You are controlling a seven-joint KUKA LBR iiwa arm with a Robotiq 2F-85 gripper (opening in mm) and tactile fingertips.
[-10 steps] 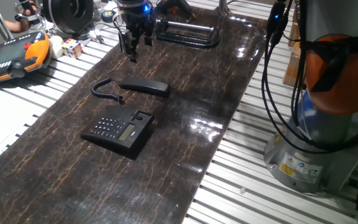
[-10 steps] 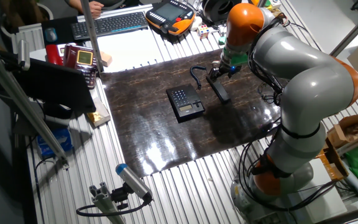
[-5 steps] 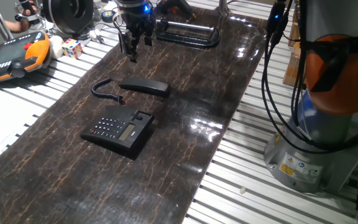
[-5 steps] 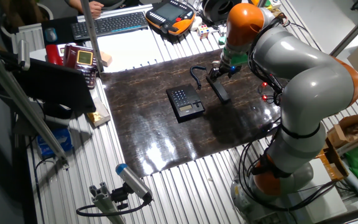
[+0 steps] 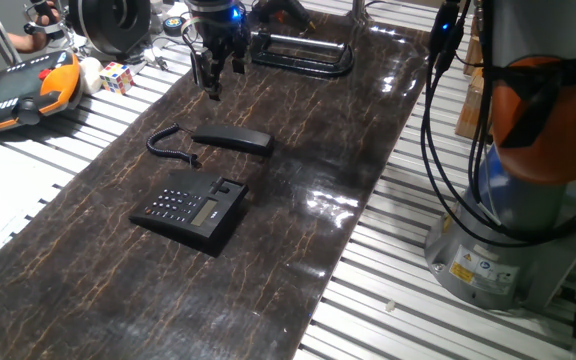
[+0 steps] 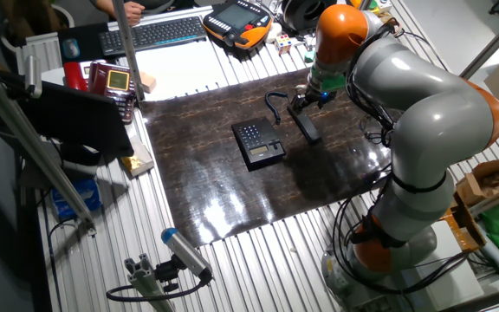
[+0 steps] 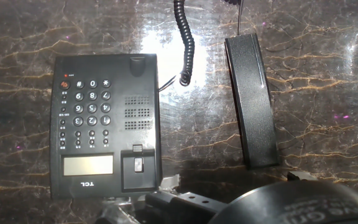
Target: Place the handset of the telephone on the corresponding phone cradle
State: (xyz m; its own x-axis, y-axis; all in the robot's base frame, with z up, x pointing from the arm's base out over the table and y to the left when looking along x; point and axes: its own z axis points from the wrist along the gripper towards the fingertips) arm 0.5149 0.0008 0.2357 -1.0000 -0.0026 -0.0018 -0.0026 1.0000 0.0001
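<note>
The black telephone (image 5: 190, 208) lies flat on the dark marbled mat, keypad and small display up. Its phone cradle (image 7: 140, 115), the strip beside the keypad, holds nothing. The slim black handset (image 5: 231, 139) rests on the mat apart from the base, and its coiled cord (image 5: 166, 144) curls off one end. In the hand view the handset (image 7: 250, 99) lies parallel to the telephone (image 7: 86, 124), with a strip of mat between them. My gripper (image 5: 206, 82) hangs above the mat beyond the handset, open and holding nothing. The other fixed view shows the gripper (image 6: 301, 101) just past the handset (image 6: 307, 126).
A black metal tube frame (image 5: 303, 55) lies at the mat's far end. An orange-and-black pendant controller (image 5: 23, 90) and a colour cube (image 5: 116, 76) sit on the slatted table to the left. The arm's base (image 5: 508, 230) stands to the right. A keyboard (image 6: 150, 33) lies beyond the mat.
</note>
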